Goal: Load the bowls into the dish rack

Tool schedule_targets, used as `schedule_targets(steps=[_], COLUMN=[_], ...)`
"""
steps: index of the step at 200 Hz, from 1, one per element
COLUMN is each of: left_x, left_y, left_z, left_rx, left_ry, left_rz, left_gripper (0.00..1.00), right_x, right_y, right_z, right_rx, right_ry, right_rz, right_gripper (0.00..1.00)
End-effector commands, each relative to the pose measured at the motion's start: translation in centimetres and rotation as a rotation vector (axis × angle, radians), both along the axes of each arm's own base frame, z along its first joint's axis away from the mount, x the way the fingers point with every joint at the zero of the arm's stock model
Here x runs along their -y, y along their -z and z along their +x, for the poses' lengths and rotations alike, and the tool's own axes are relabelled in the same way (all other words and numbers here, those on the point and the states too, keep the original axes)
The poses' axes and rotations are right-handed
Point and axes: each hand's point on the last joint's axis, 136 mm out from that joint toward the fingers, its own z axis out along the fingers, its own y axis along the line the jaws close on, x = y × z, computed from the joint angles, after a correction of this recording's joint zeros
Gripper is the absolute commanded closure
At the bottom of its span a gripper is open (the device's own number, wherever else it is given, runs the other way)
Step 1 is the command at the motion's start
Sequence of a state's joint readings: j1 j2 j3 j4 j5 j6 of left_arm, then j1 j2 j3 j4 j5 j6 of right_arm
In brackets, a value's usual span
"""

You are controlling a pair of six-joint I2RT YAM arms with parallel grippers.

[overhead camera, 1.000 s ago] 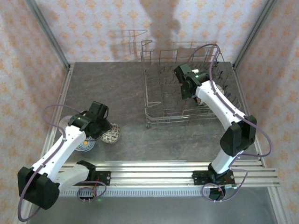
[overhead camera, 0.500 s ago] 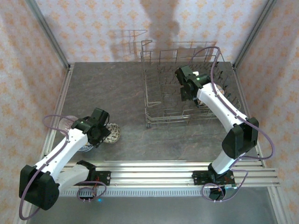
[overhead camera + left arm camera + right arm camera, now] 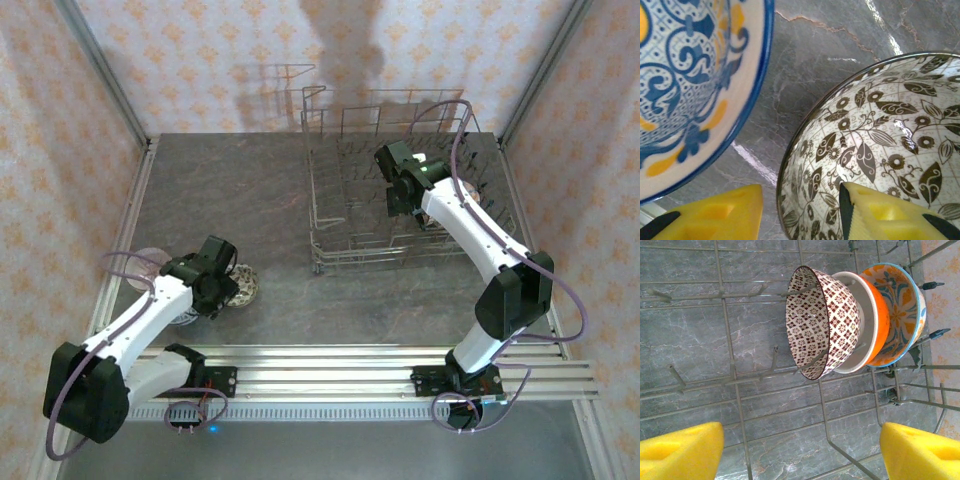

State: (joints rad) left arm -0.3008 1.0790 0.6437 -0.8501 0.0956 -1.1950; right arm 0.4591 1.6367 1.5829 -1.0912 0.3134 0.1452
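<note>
A brown leaf-patterned bowl (image 3: 880,145) sits on the table at the near left (image 3: 243,288). My left gripper (image 3: 800,192) stands open astride its rim, one finger (image 3: 875,210) inside the bowl and the other finger (image 3: 725,212) outside, a small gap off the rim. A blue-and-white bowl (image 3: 685,75) lies just beside it. My right gripper (image 3: 802,440) hangs open over the dish rack (image 3: 735,385), nothing between its fingers. In the rack stand a brown checked bowl (image 3: 815,320), a white bowl (image 3: 867,325) and an orange-and-blue bowl (image 3: 897,315), on edge between tines.
The wire dish rack (image 3: 330,255) fills the far right of the table. A pale pink bowl (image 3: 138,260) sits at the left edge behind my left arm. Patterned walls enclose the table, with aluminium rails along the near edge (image 3: 350,360).
My left gripper has dropped down and slid over the brown bowl's rim, and its jaws have narrowed. The right gripper shifted slightly back over the rack, then stayed still.
</note>
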Motion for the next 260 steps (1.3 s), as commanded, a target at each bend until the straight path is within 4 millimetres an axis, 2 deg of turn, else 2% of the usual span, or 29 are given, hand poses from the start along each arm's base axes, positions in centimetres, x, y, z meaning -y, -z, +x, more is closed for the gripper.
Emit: schedule_targets(steps=[1,90,151,189,218,260], left_x=[0.2,1.2,1.3,1.5,1.8,1.6], left_y=[0.4,1.2,1.7,1.5,-0.2,-5.7], left_z=[0.6,1.6,1.7,2.3,3.7,7.0], left_rx=[0.003,0.022,0.009,0.029,0.097,0.275], left_ry=[0.012,0.038,0.05,0.06,0.082,0.143], left_rz=[-0.002,-0.042,-0.044,-0.049,-0.055,-0.005], left_gripper=[0.58,0.79,0.78,0.88,1.0,1.0], right_x=[0.3,0.2,-0.2,-0.3,-0.3,-1.1], right_y=[-0.8,-0.9,-0.8,-0.9,-1.3,-3.0], right_z=[-0.2,0.0,0.4,0.7,0.9,1.8], right_rx=[0.016,0.01,0.006,0.009,0.018,0.048], right_ry=[0.017,0.011,0.005,0.007,0.009,0.002], right_rz=[-0.001,-0.004,0.003,-0.002,-0.004,0.038], right_gripper=[0.19,0.19,0.19,0.19,0.19,0.19])
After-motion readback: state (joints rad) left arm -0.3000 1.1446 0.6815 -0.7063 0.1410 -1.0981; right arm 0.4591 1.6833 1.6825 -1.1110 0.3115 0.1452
